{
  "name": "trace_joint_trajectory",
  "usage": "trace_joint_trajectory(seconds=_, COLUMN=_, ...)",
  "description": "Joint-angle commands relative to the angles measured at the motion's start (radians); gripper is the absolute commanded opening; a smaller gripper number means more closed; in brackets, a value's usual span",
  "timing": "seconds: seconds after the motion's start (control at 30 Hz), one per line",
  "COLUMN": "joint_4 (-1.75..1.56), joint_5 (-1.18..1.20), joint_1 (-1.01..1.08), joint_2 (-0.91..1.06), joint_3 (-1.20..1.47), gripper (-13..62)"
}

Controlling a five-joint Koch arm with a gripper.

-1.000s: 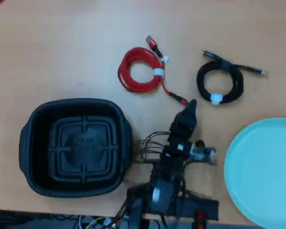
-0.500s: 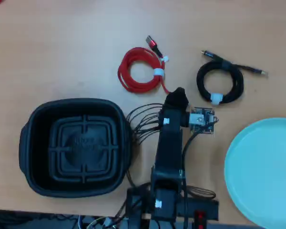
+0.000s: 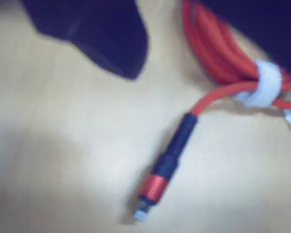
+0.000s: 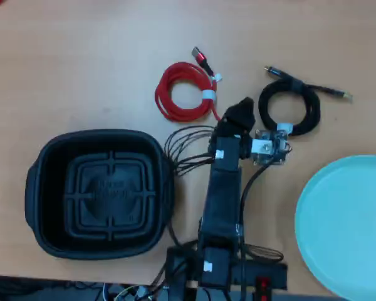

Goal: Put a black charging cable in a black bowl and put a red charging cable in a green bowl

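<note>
In the overhead view the red charging cable (image 4: 161, 94) lies coiled on the table at top centre, and the black charging cable (image 4: 310, 110) lies coiled to its right. My gripper (image 4: 241, 110) hangs between them, just right of the red coil. In the wrist view the red cable (image 3: 218, 53) with its white tie (image 3: 266, 82) lies between my two dark jaws, and its red-and-black plug (image 3: 169, 160) points down-left. The gripper (image 3: 199, 58) is open and holds nothing. The black bowl (image 4: 44, 157) sits at left and the green bowl (image 4: 344, 226) at lower right; both are empty.
The arm's body and base (image 4: 222, 207) run from the bottom edge up the middle of the wooden table. Loose black robot wires (image 4: 185, 150) fan out between the arm and the black bowl.
</note>
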Motion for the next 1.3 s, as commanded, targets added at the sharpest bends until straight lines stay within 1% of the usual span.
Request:
trace_joint_trajectory(seconds=0.0, joint_4=0.002, joint_5=0.066, joint_1=0.000, joint_2=-0.040, joint_3=-0.132, gripper=56.7)
trace_joint_trajectory(seconds=0.17, joint_4=0.049, joint_5=0.067, joint_1=0.006, joint_2=-0.153, joint_3=-0.288, gripper=56.7)
trace_joint_trajectory(seconds=0.37, joint_4=0.298, joint_5=0.066, joint_1=0.067, joint_2=-0.284, joint_3=-0.523, gripper=56.7)
trace_joint_trajectory(seconds=0.43, joint_4=0.348, joint_5=0.066, joint_1=0.100, joint_2=-0.322, joint_3=-0.565, gripper=56.6)
trace_joint_trajectory(seconds=0.77, joint_4=0.359, joint_5=0.063, joint_1=0.209, joint_2=-0.509, joint_3=-0.606, gripper=56.7)
trace_joint_trajectory(seconds=1.27, joint_4=0.360, joint_5=0.057, joint_1=0.272, joint_2=-0.638, joint_3=-0.597, gripper=56.7)
